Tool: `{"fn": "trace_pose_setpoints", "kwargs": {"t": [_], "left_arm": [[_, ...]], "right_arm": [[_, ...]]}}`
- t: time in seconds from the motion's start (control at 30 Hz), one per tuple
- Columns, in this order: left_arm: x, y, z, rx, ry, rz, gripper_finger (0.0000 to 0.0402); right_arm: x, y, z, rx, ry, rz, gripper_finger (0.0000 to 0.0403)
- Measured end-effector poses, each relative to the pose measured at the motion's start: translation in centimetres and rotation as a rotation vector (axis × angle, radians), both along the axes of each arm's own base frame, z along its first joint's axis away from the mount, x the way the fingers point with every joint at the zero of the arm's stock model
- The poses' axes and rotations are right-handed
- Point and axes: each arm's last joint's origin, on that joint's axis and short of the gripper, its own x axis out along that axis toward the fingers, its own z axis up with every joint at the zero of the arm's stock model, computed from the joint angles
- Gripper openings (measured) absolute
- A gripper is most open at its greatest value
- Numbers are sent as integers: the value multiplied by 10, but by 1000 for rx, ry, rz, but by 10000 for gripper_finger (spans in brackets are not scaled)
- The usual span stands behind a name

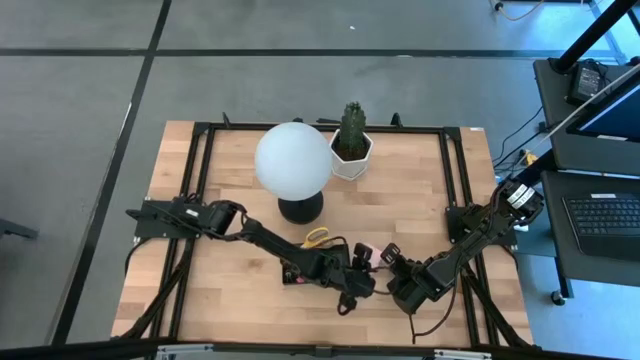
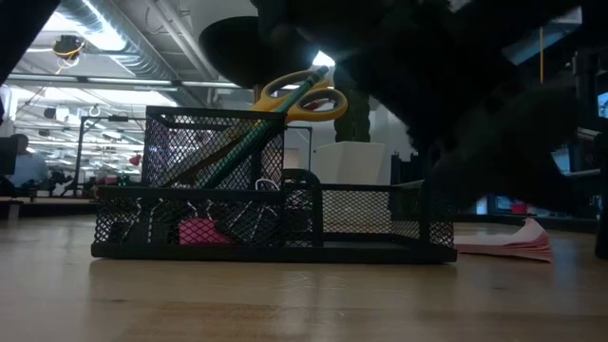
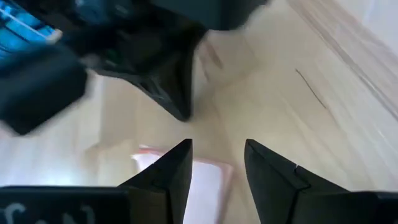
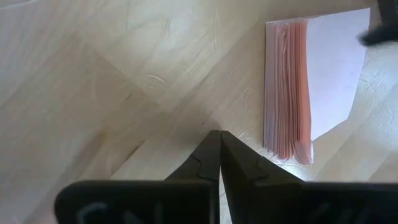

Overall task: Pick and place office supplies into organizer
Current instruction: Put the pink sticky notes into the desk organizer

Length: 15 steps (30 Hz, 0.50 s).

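A: How much room is there near the front edge of the tabletop [image 1: 230, 200]?

B: Little. From above, both arms meet in the front middle, close together. The left end effector [image 1: 362, 262] and the right end effector [image 1: 392, 258] sit just beside each other, with the pink sticky-note pad [image 1: 366, 250] between them. The organizer [image 1: 300, 272] lies beneath the left arm's forearm, partly hidden by it. The back half holds only the white globe lamp [image 1: 293, 160] and the potted cactus [image 1: 351, 140], so the sides are open wood.

A: Where is the pad relative to each end effector?

B: In the left wrist view the left end effector [image 3: 217, 163] hangs over the pad [image 3: 199, 186], fingers parted a moderate gap, holding nothing; the pad's corner shows between and below them. In the right wrist view the right end effector [image 4: 220, 146] has its fingers pressed together, empty, tips on bare wood just beside the pad's [image 4: 311, 81] stacked edge, not touching it.

A: And the organizer?

B: At table height the organizer [image 2: 275, 223] is a black mesh tray with a taller cup holding yellow-handled scissors [image 2: 304, 95] and pencils [image 2: 237, 152]. A pink eraser [image 2: 197, 232] and binder clips [image 2: 242, 214] lie in its low front compartment. The pad [image 2: 503, 242] lies flat on the wood to its right, apart from it.

A: The surface and room?

B: Pale wood planks; grey floor around, a workshop with ceiling lights behind.
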Motion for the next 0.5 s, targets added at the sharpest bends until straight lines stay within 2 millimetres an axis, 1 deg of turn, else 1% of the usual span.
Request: {"fn": "trace_pose_setpoints", "kwargs": {"t": [0.1, 0.2, 0.33, 0.5], "left_arm": [[1, -1, -1, -12, 26, 15, 146], [2, 0, 3, -7, 11, 41, 154], [2, 1, 3, 9, 5, 55, 156], [6, 9, 6, -70, -62, 185, 148]], "right_arm": [[0, 0, 0, 0, 0, 0, 16], [0, 0, 0, -1, 0, 0, 16], [0, 0, 1, 5, -1, -11, 16], [2, 3, 6, 43, -5, -104, 16]]}}
